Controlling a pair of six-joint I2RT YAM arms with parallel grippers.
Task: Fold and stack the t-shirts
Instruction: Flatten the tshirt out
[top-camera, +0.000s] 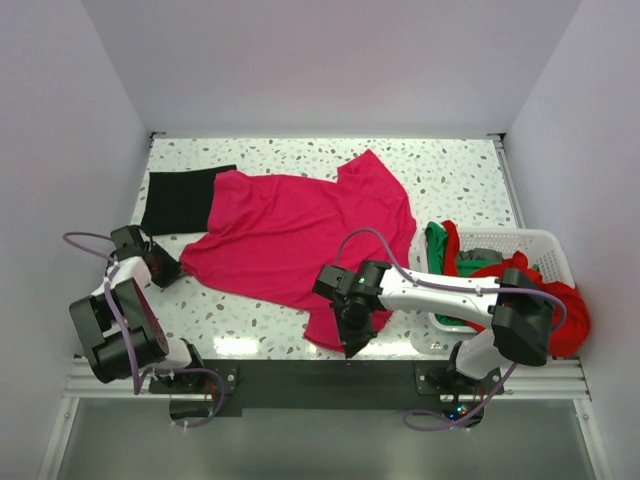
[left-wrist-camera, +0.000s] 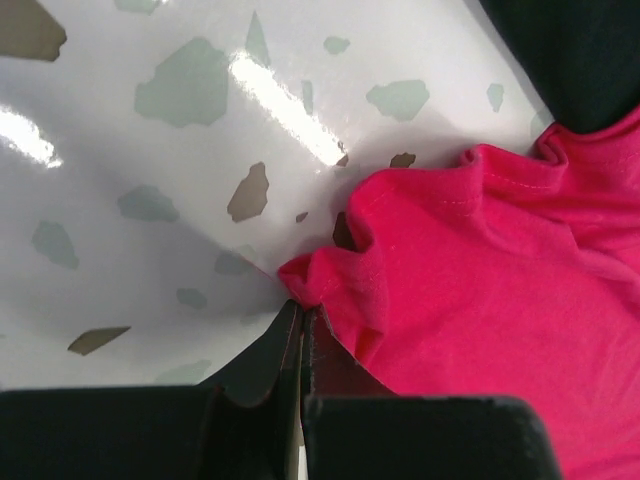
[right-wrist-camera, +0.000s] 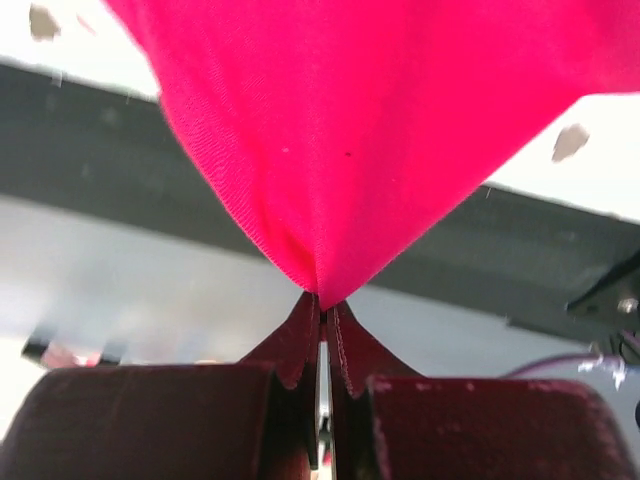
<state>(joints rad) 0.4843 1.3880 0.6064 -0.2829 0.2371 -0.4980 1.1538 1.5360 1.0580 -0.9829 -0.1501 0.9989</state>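
Observation:
A magenta-pink t-shirt lies spread across the speckled table. My left gripper is shut on its near-left corner; the left wrist view shows the cloth bunched at the closed fingertips. My right gripper is shut on the shirt's near-right corner near the table's front edge; in the right wrist view the cloth fans out from the pinch point. A black t-shirt lies flat at the back left, partly under the pink one; it also shows in the left wrist view.
A white lattice basket stands at the right with red and green shirts spilling out. The table's dark front rail runs just below my right gripper. White walls enclose the table on three sides.

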